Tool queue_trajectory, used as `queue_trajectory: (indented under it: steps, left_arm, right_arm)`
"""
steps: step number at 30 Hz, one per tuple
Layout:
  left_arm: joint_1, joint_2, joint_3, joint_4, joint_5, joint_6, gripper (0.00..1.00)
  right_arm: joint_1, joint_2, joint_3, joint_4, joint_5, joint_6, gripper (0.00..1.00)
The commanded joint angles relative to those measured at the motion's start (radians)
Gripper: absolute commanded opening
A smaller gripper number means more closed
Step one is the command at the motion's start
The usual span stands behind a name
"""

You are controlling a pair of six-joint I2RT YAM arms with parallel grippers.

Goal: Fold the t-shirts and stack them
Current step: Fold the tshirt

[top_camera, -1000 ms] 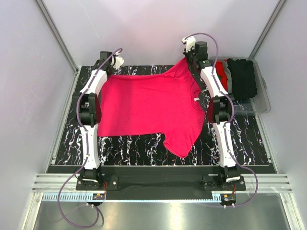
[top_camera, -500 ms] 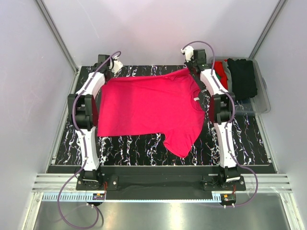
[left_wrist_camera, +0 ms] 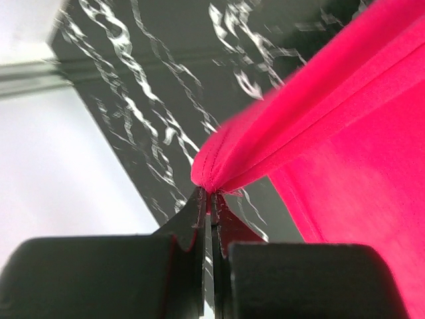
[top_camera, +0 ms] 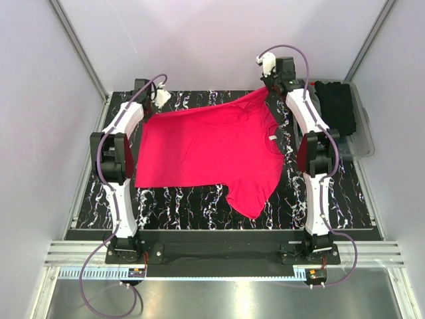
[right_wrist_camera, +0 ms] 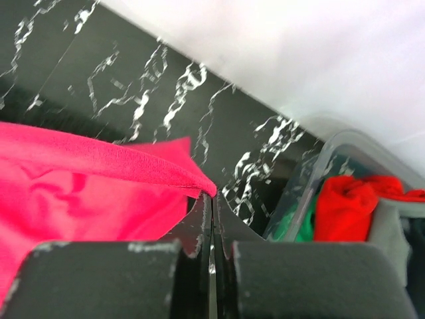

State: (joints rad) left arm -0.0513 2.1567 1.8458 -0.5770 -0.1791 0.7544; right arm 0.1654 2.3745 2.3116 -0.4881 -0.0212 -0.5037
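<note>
Pinching the pink-red t-shirt (top_camera: 206, 149) by 2 far corners, we have our left claw (left_wrist_camera: 211, 194) and right claw (right_wrist_camera: 211, 197) clamped tight on cloth; the rest lies spread across the table (top_camera: 179, 201).

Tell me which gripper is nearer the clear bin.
Right. The right gripper pinches the pink t-shirt just beside the bin; the left gripper holds its far-left corner, across the whole shirt from the bin.

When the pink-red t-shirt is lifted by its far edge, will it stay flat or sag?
Probably floppy: the pink-red t-shirt bunches into folds where the left tool and right tool pinch its far edge. Likely light, since such small pinches hold that edge.
</note>
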Motion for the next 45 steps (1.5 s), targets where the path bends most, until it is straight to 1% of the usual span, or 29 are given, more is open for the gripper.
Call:
queue_trajectory:
  steps: [1, 10, 17, 25, 37, 45]
  left_arm:
    - [0.005, -0.101, -0.031, -0.021, 0.036, -0.026, 0.00]
    - [-0.001, -0.139, -0.074, -0.081, 0.069, -0.046, 0.00]
    - [-0.004, -0.153, -0.085, -0.095, 0.081, -0.050, 0.00]
    - [-0.005, -0.182, -0.134, -0.099, 0.081, -0.050, 0.00]
    - [-0.005, -0.207, -0.210, -0.100, 0.076, -0.069, 0.00]
    - [-0.005, -0.209, -0.261, -0.100, 0.076, -0.084, 0.00]
  right_arm:
    - [-0.004, -0.096, -0.049, -0.055, -0.034, 0.024, 0.00]
    - [0.000, -0.253, -0.285, -0.064, -0.057, 0.034, 0.00]
    - [0.002, -0.360, -0.421, -0.064, -0.060, 0.050, 0.00]
    - [0.016, -0.480, -0.561, -0.066, -0.078, 0.079, 0.00]
    - [0.068, -0.586, -0.776, -0.072, -0.112, 0.117, 0.00]
    - [0.077, -0.617, -0.828, -0.073, -0.118, 0.133, 0.00]
